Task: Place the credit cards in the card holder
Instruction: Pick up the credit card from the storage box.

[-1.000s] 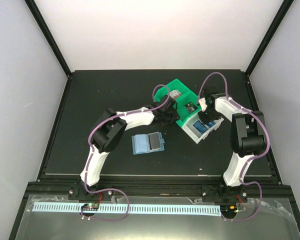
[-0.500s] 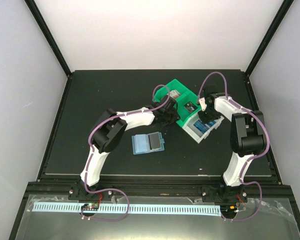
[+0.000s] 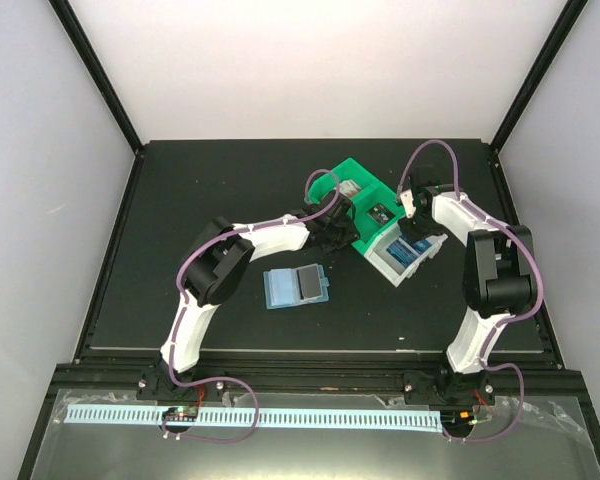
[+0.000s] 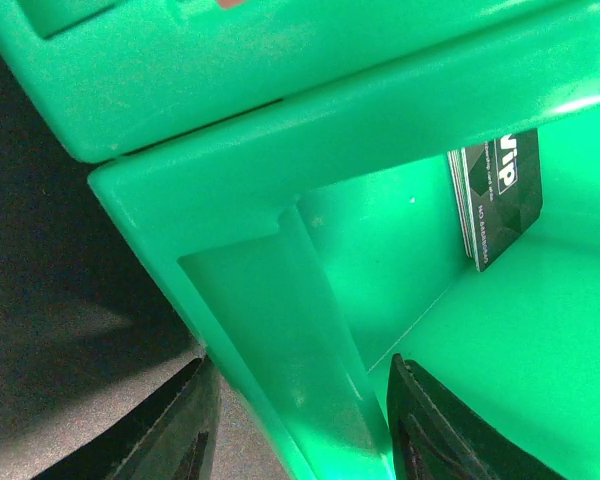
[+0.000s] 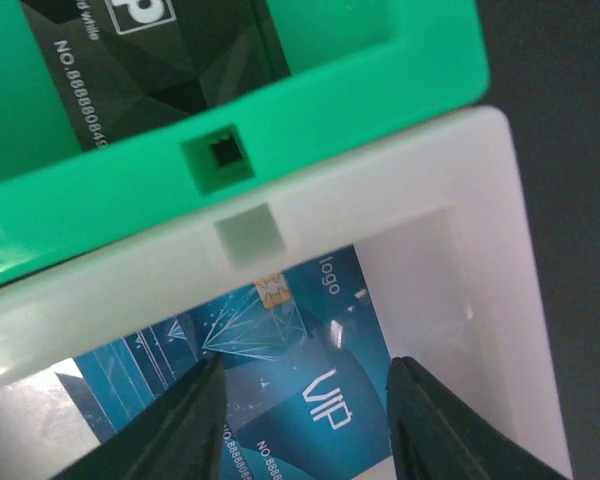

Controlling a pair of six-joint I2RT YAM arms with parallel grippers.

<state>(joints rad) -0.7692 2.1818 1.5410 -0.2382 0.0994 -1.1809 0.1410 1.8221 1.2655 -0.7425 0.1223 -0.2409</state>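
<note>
Risen slightly, right hand (image 5: 300, 410) hangs open, empty over white bin's (image 5: 480, 250) blue card (image 5: 310, 390); left hand (image 4: 295, 420) straddles green bin's (image 4: 280, 190) wall.

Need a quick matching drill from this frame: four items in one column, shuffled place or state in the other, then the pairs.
Items
1. blue VIP credit card
2. black VIP card
3. teal-blue folding card holder
4. left gripper

Places or states
A. lying open on the black table, apart from both bins
B. inside the green plastic bin
C. fingers straddling the green bin's wall
D. flat in the white plastic bin

Pairs: 1-D, 2-B, 3-A, 4-C
</note>
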